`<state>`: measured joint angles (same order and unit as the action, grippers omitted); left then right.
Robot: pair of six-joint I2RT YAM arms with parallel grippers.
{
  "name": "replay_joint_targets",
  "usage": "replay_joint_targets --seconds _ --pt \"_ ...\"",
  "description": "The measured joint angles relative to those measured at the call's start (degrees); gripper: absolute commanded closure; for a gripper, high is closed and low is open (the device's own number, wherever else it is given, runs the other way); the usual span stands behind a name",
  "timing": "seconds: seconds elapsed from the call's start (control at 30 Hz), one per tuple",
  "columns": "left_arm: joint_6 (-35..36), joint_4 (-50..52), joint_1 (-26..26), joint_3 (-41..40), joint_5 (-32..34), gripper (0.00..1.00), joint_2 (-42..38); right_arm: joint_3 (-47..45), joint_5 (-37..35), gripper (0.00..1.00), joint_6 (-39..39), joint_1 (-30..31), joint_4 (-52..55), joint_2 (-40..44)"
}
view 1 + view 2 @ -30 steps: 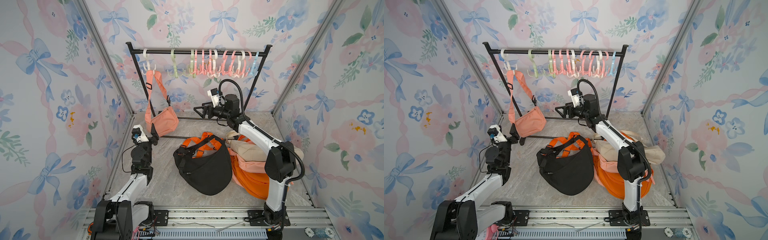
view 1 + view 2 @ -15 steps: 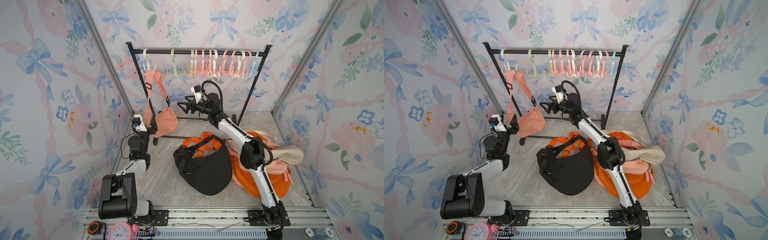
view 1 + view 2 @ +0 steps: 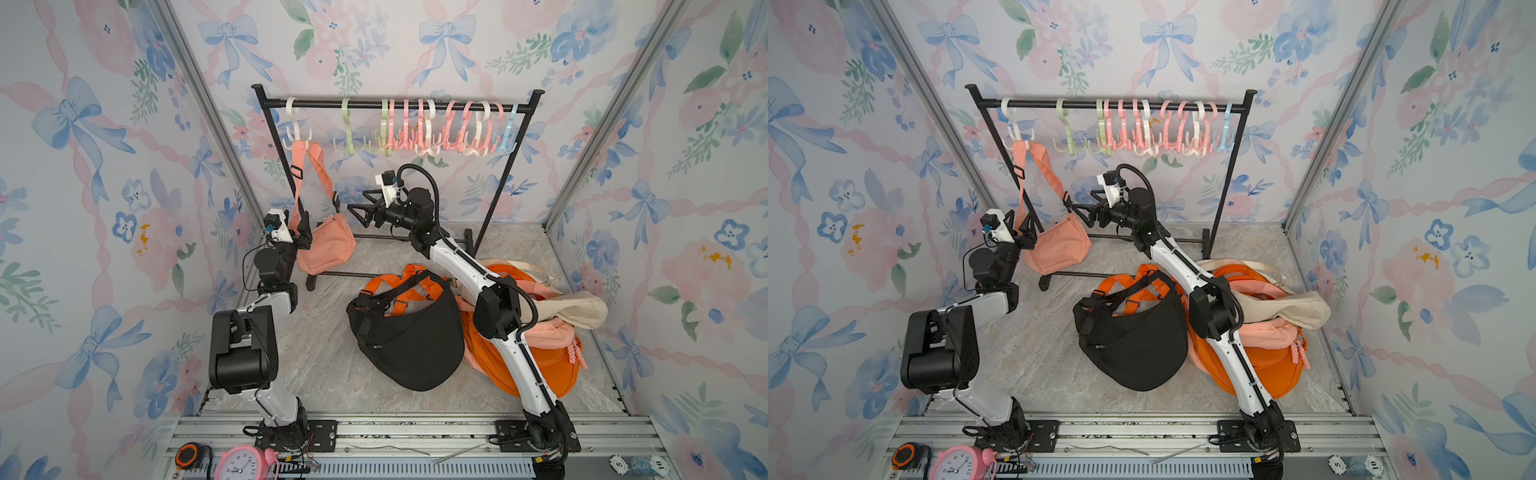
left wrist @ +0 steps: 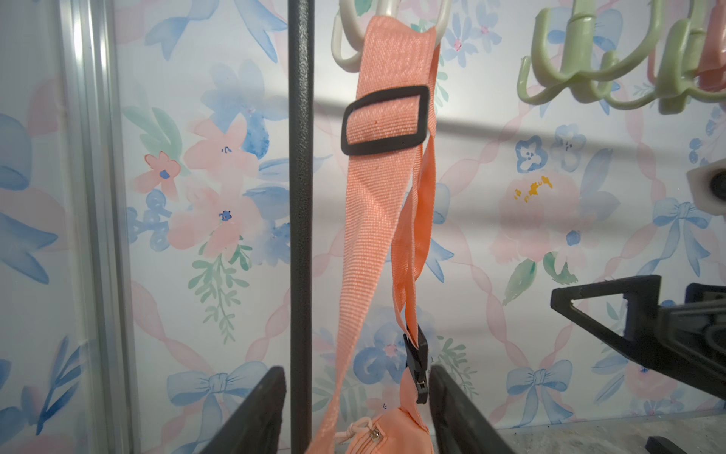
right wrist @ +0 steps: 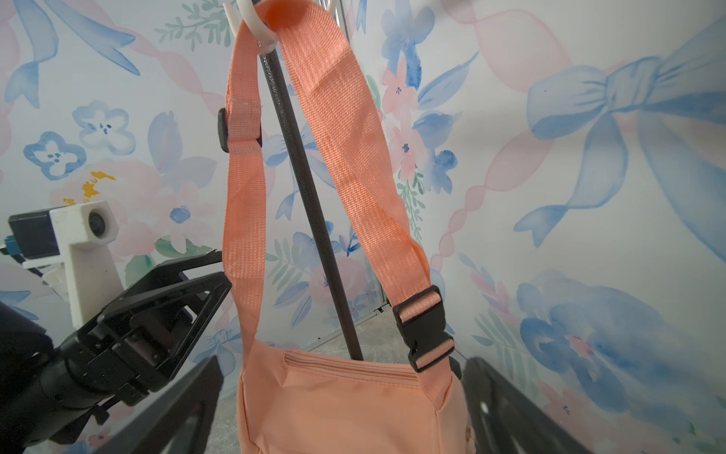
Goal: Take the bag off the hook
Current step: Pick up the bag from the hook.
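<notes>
Both arms stretched toward the rack's (image 3: 365, 104) end on the robot's left, where the peach bag (image 3: 328, 245) hung by its strap (image 4: 369, 220) from a white hook (image 3: 296, 132). The left gripper (image 4: 355, 377) straddled the strap, jaws apart, not pinching it. The right gripper (image 3: 360, 208), spread wide, hovered just beside the bag's buckle (image 5: 424, 330).

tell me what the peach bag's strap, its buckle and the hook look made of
Strap: woven webbing, probably nylon or polyester; ribbed weave, slight sheen.
Buckle: black plastic, seemingly moulded, semi-matt.
Hook: white plastic, smooth and glossy, likely moulded; rounded edges catch light.
</notes>
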<state>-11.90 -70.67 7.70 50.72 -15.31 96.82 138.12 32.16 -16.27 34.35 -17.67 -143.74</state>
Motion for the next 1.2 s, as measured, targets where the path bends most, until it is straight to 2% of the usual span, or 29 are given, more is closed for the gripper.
replay_joint_targets --seconds 0.07,0.27,0.4,0.53,0.87,1.2 --pt "-0.31 -0.07 0.02 1.57 -0.39 0.59 1.33 -2.75 0.02 0.03 0.04 0.0 -0.28 1.05" --pt "-0.98 0.07 0.0 4.17 -1.2 1.0 3.37 -11.19 0.37 0.03 0.85 -0.02 -1.64 5.6" --pt "-1.16 0.42 -0.92 4.2 -1.92 1.0 3.37 -15.3 0.37 0.03 0.85 -0.24 -3.26 9.03" --pt "-0.7 2.4 -4.37 4.2 -2.16 1.0 2.56 -16.96 0.37 0.03 0.59 -0.96 -4.79 11.58" --pt "-1.18 15.37 -13.18 9.55 -2.1 1.0 -3.06 -20.46 0.37 0.03 0.61 -4.96 -6.36 15.41" --pt "3.41 27.34 -27.69 21.97 -2.12 1.0 -3.56 -24.52 0.33 0.03 -0.46 -7.3 -8.35 17.25"
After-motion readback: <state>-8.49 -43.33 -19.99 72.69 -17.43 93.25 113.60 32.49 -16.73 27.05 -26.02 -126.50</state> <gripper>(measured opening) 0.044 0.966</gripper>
